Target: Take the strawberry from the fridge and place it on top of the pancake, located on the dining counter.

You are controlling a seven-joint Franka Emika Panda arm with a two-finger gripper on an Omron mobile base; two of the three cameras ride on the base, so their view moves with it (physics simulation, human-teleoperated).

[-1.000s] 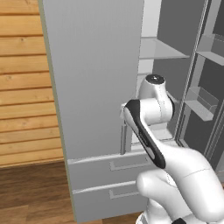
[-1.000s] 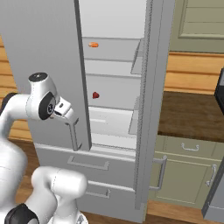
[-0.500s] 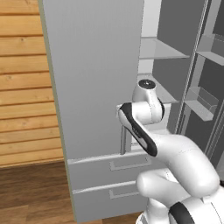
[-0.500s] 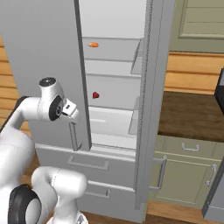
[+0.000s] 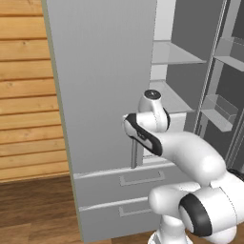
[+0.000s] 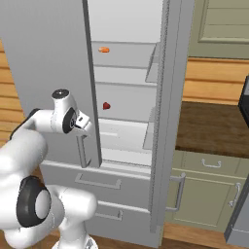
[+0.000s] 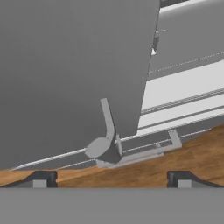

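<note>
- The strawberry sits on a middle white shelf inside the fridge. In the right base view it lies at about two o'clock from our gripper, well apart from it and untouched.
- A small orange item rests on the shelf above, at twelve o'clock from the strawberry. We judge it is not ours to take.
- The right door stands swung wide, so the shelves are exposed. The left door still closes off its half, and its edge stands between our hand and the fruit.
- Our gripper hangs released, both tips spread wide with nothing between them. In the hand view the upper end of the left door's bar handle is at twelve o'clock from the tips, near but not gripped.
- We judge the hand is held open and low by that handle because it is between jobs: free of the door and not yet aimed at the shelf.
- Below the doors lie the two drawers, shut, at six o'clock from the hand in the left base view.
- To reach the fruit we would need to swing round the door edge and in over the shelf; clipping that edge is the likely risk.
</note>
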